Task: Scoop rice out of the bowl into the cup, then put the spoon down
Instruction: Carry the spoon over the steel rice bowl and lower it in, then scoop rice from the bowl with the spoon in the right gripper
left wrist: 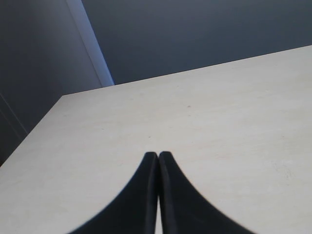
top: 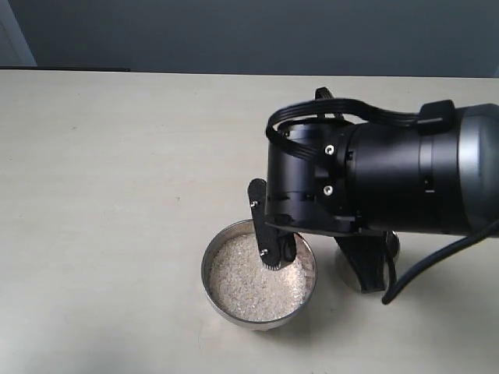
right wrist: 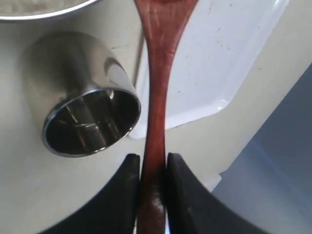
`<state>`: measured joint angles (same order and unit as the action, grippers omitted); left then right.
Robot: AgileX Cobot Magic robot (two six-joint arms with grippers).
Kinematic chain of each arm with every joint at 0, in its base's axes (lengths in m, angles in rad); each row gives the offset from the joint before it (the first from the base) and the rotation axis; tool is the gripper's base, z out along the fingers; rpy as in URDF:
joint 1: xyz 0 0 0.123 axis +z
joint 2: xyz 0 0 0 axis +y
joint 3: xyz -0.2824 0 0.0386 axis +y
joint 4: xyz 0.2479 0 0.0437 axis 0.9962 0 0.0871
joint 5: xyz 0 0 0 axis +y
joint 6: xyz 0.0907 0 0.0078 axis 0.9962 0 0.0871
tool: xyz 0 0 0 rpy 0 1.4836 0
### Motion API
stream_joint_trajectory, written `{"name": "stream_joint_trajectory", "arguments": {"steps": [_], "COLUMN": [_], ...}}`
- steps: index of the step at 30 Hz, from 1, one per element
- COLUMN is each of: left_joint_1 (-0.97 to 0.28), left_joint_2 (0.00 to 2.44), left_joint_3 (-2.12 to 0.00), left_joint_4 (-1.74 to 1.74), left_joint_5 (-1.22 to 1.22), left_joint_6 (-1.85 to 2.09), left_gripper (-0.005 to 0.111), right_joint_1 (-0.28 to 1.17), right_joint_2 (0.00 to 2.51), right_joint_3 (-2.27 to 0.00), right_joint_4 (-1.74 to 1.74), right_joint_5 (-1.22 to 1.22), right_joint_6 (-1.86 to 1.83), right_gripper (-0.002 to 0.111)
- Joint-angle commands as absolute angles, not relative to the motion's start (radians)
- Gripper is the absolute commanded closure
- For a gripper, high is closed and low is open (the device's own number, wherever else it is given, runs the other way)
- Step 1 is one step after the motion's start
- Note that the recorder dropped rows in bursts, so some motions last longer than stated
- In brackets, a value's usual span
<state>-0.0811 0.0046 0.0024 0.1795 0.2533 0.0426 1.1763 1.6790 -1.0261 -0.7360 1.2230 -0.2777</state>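
A: Since the spoon [right wrist: 157, 87] is pinched only by its thin handle, with the right gripper [right wrist: 153, 158] clamped tight on it, what is to be feared from here?

B: A pivot between the pads is to be feared. The handle is slim and smooth, so a loaded scoop could be tilted and rice [top: 253, 284] shed on the way. The spoon's far end is held over the bowl [top: 212, 284], which is well filled.

A: And the cup [right wrist: 73, 73]?

B: It is stood just beside the bowl, and no grains can be made out in it. Its mouth is narrow, so grains could be scattered onto the table [top: 117, 156] or the white tray [right wrist: 234, 63] near it. It could also be knocked by the arm above.

A: Is the left gripper [left wrist: 158, 161] involved?

B: No. Its fingers are pressed together with nothing between them, above bare tabletop.

A: The surroundings?

B: A pale, matt, flat tabletop is shown, backed by a dark blue-grey wall [top: 234, 31].
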Motion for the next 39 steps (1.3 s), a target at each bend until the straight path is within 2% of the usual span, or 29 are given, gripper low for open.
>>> {"name": "stream_joint_trajectory", "arguments": {"steps": [1,9,39], "left_joint_1": [-0.079,-0.079,-0.079], "left_joint_2": [0.000,0.000,0.000], "left_joint_3": [0.000,0.000,0.000], "left_joint_4": [0.178,0.178,0.178], "left_joint_5": [0.240,0.240,0.240], "left_joint_6": [0.036,0.036,0.036], "left_gripper": [0.106,0.106,0.106], "right_joint_1": [1.190,1.276,1.329], "right_joint_2": [1.671,1.742,1.791], "right_joint_3": [-1.022,-1.022,-1.022], "right_joint_4": [-0.714,-0.738,-0.710], "right_joint_5": [1.221,1.221,1.221], "right_joint_6": [-0.278,-0.278,-0.280], "right_gripper": [0.109,0.109,0.109]}}
